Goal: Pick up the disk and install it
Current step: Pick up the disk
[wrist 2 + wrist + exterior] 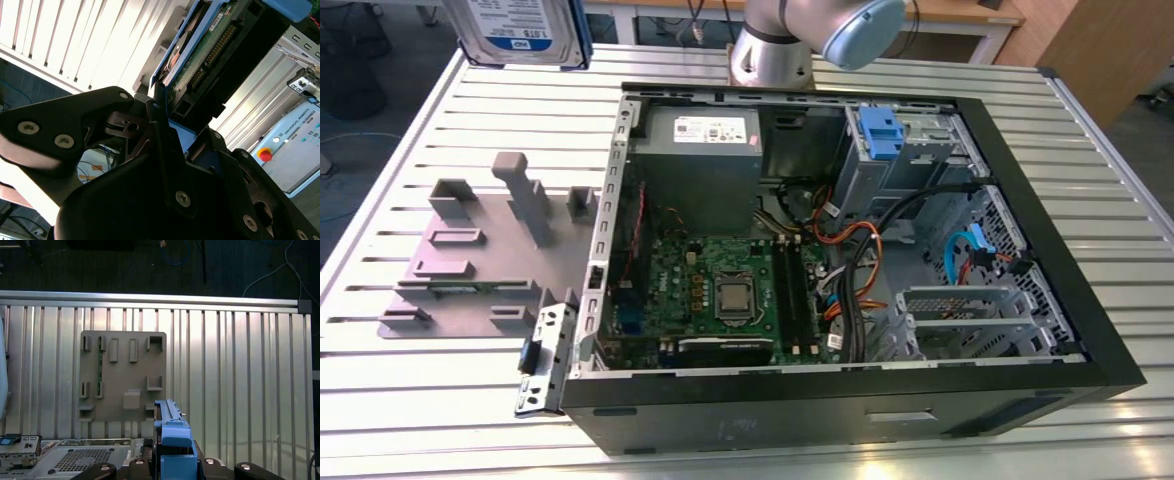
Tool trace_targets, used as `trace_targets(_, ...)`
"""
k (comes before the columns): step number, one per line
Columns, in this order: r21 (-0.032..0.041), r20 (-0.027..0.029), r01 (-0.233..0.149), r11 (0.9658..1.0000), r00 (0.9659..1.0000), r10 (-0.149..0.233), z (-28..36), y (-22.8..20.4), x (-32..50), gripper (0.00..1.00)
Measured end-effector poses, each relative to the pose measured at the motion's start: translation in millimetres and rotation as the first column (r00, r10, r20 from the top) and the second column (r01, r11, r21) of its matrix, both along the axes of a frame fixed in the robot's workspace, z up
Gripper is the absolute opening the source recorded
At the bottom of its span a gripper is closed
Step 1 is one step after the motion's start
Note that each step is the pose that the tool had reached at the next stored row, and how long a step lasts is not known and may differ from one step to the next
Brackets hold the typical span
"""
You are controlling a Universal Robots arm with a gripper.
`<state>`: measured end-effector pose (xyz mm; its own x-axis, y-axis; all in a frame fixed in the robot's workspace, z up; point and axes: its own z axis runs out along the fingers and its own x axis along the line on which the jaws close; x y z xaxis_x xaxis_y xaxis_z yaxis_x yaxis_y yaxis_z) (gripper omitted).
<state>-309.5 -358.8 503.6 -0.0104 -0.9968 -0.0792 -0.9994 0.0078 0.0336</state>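
The disk (520,30), a flat silver drive with a blue plastic bracket, sits clamped edgewise in my black pincer (165,125), high over the slatted metal counter (400,120), apart from the open black computer case (854,400). I fear so narrow a grip lets it twist or slip.

The arm (781,45) holds its gripper (172,117) aloft, jaws clamped on the disk (205,45).

Below the jaws a ribbed metal counter (240,370) is spreading wide and catching soft, even light. Past its edge a dark floor (100,267) is showing. Well apart from the jaws, a wooden panel (1094,50) is standing.
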Motion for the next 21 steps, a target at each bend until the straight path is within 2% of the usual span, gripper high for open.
trace_targets(21, 0.0, 0.0, 0.0, 1.0, 1.0, 0.0, 0.0, 0.0, 6.4, 0.37)
